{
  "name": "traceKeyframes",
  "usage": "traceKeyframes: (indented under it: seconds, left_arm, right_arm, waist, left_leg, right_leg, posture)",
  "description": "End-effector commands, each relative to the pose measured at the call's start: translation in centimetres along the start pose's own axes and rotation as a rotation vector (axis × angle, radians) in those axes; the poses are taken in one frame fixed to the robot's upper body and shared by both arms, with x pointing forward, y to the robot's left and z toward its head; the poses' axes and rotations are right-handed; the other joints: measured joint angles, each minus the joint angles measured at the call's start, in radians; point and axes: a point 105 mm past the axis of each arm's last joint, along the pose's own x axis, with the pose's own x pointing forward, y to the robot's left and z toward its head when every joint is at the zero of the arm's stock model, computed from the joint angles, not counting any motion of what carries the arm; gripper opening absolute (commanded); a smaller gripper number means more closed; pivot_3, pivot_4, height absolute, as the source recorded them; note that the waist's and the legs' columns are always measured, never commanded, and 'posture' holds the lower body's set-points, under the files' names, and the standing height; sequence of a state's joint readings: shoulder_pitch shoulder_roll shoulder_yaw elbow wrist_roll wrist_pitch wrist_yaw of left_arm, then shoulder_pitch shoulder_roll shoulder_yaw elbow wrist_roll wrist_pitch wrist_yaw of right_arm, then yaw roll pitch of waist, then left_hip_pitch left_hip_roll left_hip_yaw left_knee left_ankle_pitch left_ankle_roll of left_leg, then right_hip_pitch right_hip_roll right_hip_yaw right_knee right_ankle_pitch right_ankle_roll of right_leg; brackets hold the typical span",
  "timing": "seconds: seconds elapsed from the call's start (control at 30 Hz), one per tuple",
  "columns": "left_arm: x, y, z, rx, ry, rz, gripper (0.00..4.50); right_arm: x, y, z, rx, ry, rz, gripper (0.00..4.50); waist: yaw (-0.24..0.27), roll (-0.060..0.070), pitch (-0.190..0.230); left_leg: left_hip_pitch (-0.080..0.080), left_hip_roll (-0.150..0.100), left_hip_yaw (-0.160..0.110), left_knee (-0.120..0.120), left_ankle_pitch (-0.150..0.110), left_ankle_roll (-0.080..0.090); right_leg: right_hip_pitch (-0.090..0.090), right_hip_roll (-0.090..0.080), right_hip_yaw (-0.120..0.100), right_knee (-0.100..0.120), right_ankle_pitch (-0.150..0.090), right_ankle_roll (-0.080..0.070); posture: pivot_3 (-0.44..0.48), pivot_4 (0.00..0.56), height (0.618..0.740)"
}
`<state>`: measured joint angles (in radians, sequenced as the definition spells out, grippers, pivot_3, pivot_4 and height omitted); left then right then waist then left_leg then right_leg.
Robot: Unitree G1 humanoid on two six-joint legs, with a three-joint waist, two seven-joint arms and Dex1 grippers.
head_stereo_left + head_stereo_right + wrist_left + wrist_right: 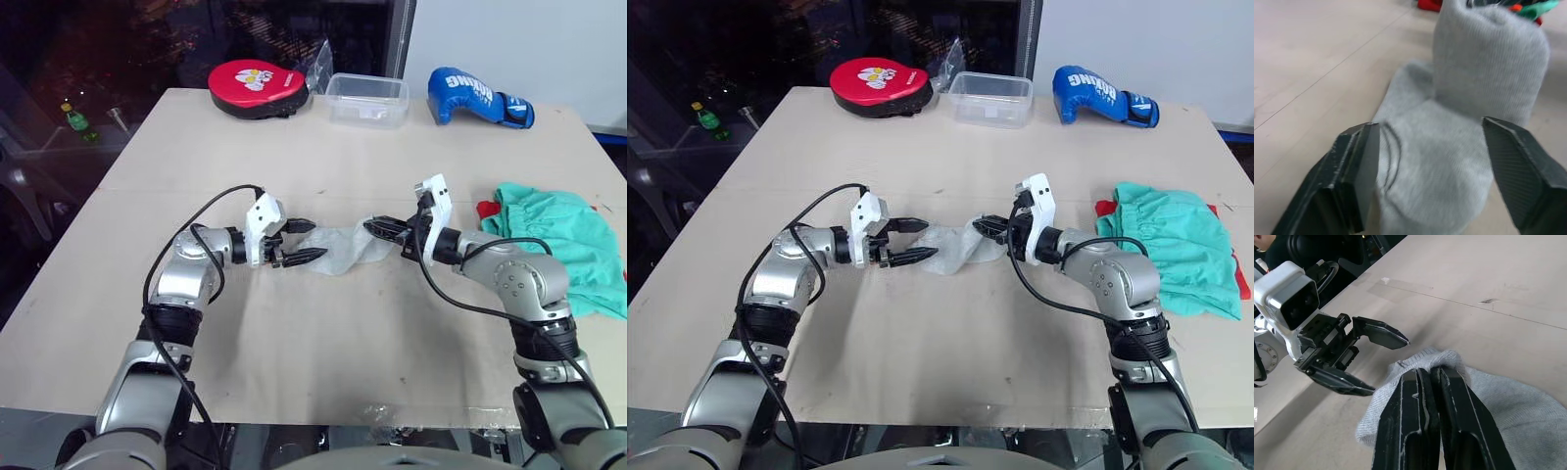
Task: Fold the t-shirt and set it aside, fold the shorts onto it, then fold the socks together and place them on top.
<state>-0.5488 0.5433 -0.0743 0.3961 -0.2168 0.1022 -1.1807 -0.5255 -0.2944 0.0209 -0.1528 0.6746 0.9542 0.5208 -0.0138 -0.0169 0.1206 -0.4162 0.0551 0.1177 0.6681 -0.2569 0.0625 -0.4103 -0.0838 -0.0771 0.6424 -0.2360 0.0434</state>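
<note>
because the socks are soft and limp, the right pincer grasps one end while the left pincer waits released.

White lettering ending "…XING" on the blue boxing glove at the upper right of the frame, first letters unclear, white and yellow print on the red pad at the upper left, not readable

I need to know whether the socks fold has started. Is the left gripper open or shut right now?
Open. The left gripper has its fingers spread either side of the socks, without pinching them.
</note>
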Motion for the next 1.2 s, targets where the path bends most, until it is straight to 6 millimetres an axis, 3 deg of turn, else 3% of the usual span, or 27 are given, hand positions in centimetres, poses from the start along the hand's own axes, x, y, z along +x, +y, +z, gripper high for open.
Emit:
traceKeyframes:
  seconds: [0.03, 0.13, 0.3, 0.37, 0.4, 0.63, 0.87, 1.0, 1.2]
  left_arm:
    - [0.4, 0.8, 0.3, 0.014, -0.006, 0.035, 3.6]
    - [0.8, 0.6, -0.2, -0.035, -0.016, 0.015, 3.36]
    - [1.2, -0.1, -1.5, -0.041, 0.027, -0.023, 1.28]
    - [1.0, -0.2, -2.2, -0.031, 0.061, -0.031, 0.19]
    - [0.9, -0.1, -2.5, -0.031, 0.071, -0.031, 0.05]
    - [0.7, 0.3, -3.0, -0.007, 0.096, -0.026, 0.05]
    - [0.1, 0.9, 1.1, -0.011, -0.11, -0.006, 0.05]
    - [-1.2, 0.5, 2.3, -0.044, -0.162, 0.003, 0.05]
    - [-2.8, -0.1, 0.2, -0.045, -0.051, 0.06, 0.05]
  right_arm:
    - [-0.2, 0.6, 1.3, -0.033, -0.056, 0.02, 0.0]
    - [-0.2, 0.7, 1.3, -0.036, -0.055, 0.02, 0.0]
    - [-0.3, 0.7, 1.3, -0.04, -0.06, 0.012, 0.0]
    - [-0.3, 0.7, 1.2, -0.04, -0.063, 0.008, 0.0]
    - [-0.3, 0.7, 1.2, -0.039, -0.064, 0.007, 0.0]
    - [-0.2, 0.9, 1.1, -0.039, -0.078, 0.002, 0.0]
    - [-0.5, 1.3, 1.2, -0.043, -0.089, 0.016, 0.0]
    - [-1.1, 1.5, 1.9, -0.049, -0.111, 0.022, 0.0]
    - [-1.6, 1.5, 3.2, -0.062, -0.144, 0.023, 0.0]
  waist:
    - [0.001, 0.0, 0.0]
    - [0.001, 0.0, 0.0]
    - [0.0, 0.0, 0.0]
    - [0.0, 0.0, 0.0]
    - [0.0, 0.0, 0.0]
    - [-0.001, 0.0, 0.0]
    - [-0.001, 0.0, 0.0]
    - [-0.002, 0.0, 0.0]
    - [-0.002, 0.001, 0.001]
  left_leg:
    - [0.0, 0.0, 0.0, 0.0, 0.0, 0.0]
    - [0.0, 0.0, 0.0, 0.0, 0.0, 0.0]
    - [0.0, 0.0, 0.0, 0.0, 0.0, 0.0]
    - [0.0, 0.0, 0.0, 0.0, 0.0, 0.0]
    - [0.0, 0.0, 0.0, 0.0, 0.0, 0.0]
    - [0.0, 0.0, 0.0, 0.0, 0.0, 0.0]
    - [0.0, 0.0, 0.0, 0.0, 0.0, 0.0]
    - [0.0, 0.001, 0.0, 0.0, 0.0, 0.0]
    - [0.0, 0.001, 0.0, 0.0, 0.0, 0.0]
  right_leg:
    - [0.0, 0.0, 0.0, 0.0, 0.0, 0.0]
    - [0.0, 0.0, 0.0, 0.0, 0.0, 0.0]
    - [0.0, 0.0, 0.0, 0.0, 0.0, 0.0]
    - [0.0, 0.0, 0.0, 0.0, 0.0, 0.0]
    - [0.0, 0.0, 0.0, 0.0, 0.0, 0.0]
    - [0.0, 0.0, 0.0, 0.0, 0.0, 0.0]
    - [0.0, 0.0, 0.0, 0.0, 0.0, 0.0]
    - [0.0, 0.0, 0.0, 0.0, 0.0, 0.0]
    - [0.0, 0.0, 0.0, 0.0, 0.0, 0.0]
  posture:
    - [0.0, 0.15, 0.74]
    - [0.0, 0.15, 0.74]
    - [0.0, 0.15, 0.74]
    - [0.0, 0.15, 0.74]
    - [0.0, 0.15, 0.74]
    - [0.0, 0.15, 0.74]
    - [0.0, 0.15, 0.74]
    - [0.0, 0.15, 0.74]
    - [0.0, 0.15, 0.74]
